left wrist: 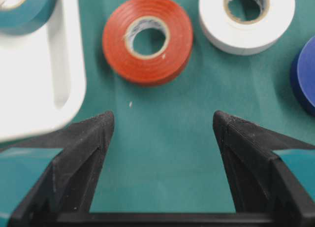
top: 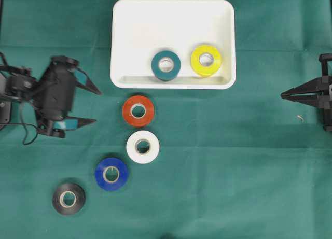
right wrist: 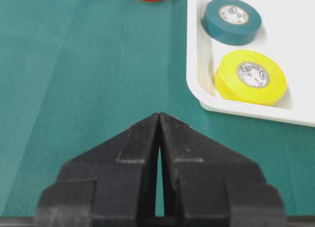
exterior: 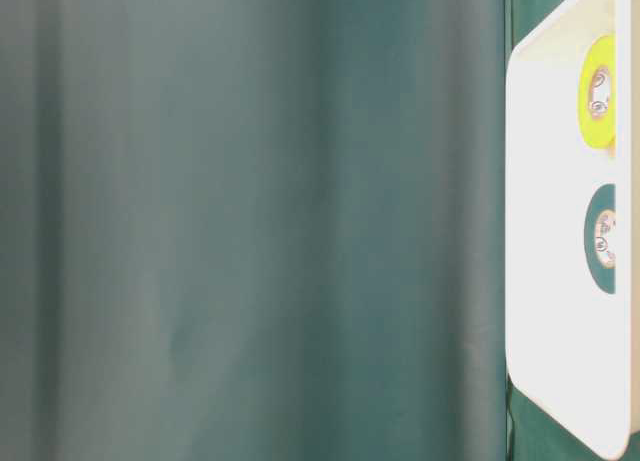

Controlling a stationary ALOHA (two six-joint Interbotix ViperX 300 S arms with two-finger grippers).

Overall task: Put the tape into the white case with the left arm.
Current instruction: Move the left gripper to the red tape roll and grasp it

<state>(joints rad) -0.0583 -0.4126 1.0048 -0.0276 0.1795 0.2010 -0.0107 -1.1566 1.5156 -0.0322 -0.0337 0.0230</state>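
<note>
The white case (top: 129, 21) lies at the top middle of the green cloth and holds a teal tape roll (top: 166, 65) and a yellow tape roll (top: 206, 60). Below it a diagonal row of tape rolls runs down to the left: red (top: 138, 111), white (top: 142, 146), blue (top: 111, 173), black (top: 68, 198). My left gripper (top: 97, 107) stands open left of the red roll with nothing between its teal-banded fingers. In the left wrist view the red roll (left wrist: 147, 39) lies ahead of the open gripper (left wrist: 163, 119). My right gripper (top: 283, 95) is shut and empty at the right edge.
Bare green cloth lies between the left gripper and the red roll. In the right wrist view the case's corner (right wrist: 197, 96) sits ahead and to the right of the shut gripper (right wrist: 159, 115). A small pale scrap (top: 300, 117) lies near the right arm.
</note>
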